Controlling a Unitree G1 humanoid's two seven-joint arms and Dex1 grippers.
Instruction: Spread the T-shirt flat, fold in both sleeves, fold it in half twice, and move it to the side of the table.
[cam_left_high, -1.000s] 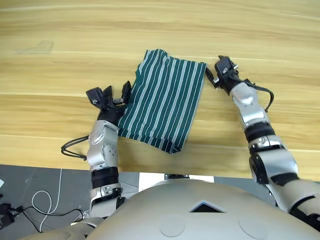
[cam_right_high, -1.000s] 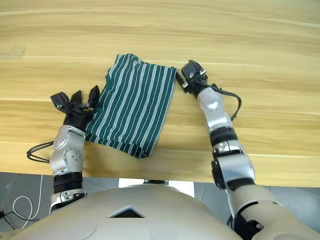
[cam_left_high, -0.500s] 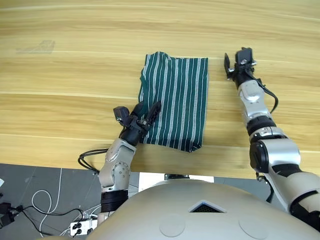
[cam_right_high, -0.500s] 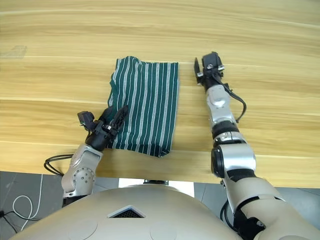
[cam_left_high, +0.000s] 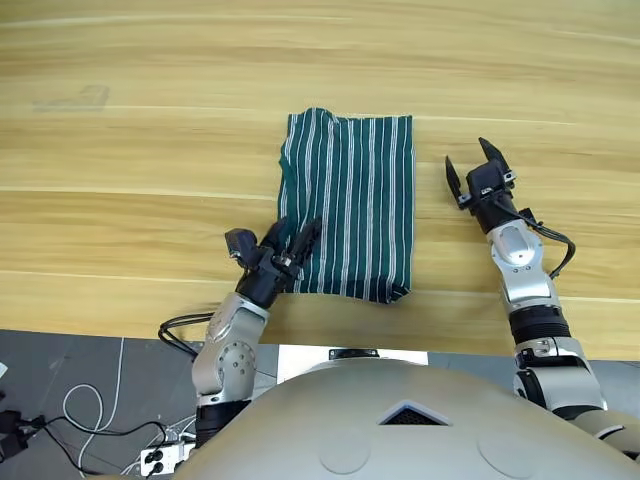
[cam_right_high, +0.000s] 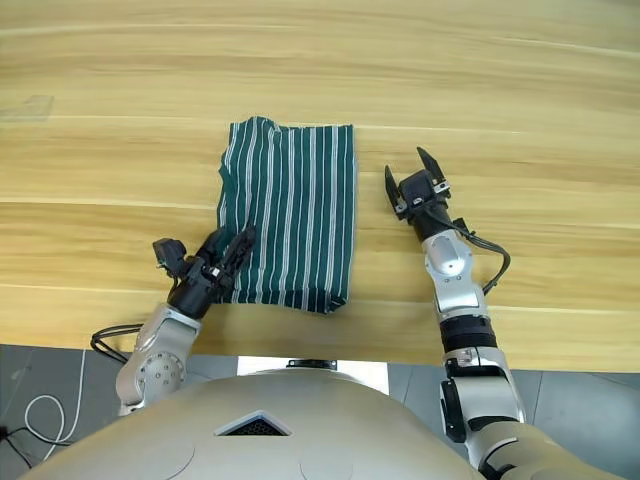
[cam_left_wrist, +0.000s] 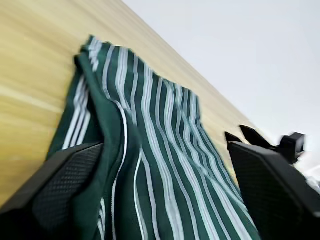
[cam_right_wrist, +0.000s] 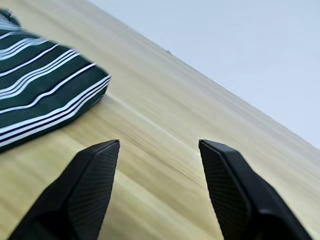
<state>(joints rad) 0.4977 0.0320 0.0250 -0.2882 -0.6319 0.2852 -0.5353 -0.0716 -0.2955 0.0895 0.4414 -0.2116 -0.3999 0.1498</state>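
The T-shirt (cam_left_high: 348, 205), dark green with white stripes, lies folded into a narrow rectangle on the wooden table (cam_left_high: 140, 140). My left gripper (cam_left_high: 296, 238) is open at the shirt's near left corner, its fingers resting on or just over the cloth. In the left wrist view the striped T-shirt (cam_left_wrist: 150, 150) runs away between the two spread fingers (cam_left_wrist: 65, 182). My right gripper (cam_left_high: 470, 166) is open, a short way to the right of the shirt's right edge, holding nothing. The right wrist view has the shirt's corner (cam_right_wrist: 45, 95) off to one side of the gripper (cam_right_wrist: 160, 190).
The table's front edge (cam_left_high: 120, 322) runs just behind my left gripper. Cables (cam_left_high: 70, 410) lie on the grey floor below it. Bare wood stretches to the left, right and far side of the shirt.
The shirt has turned from slanted to square with the table and slid slightly right. My left gripper moved to its near left corner. My right gripper drew back from the far right corner toward me.
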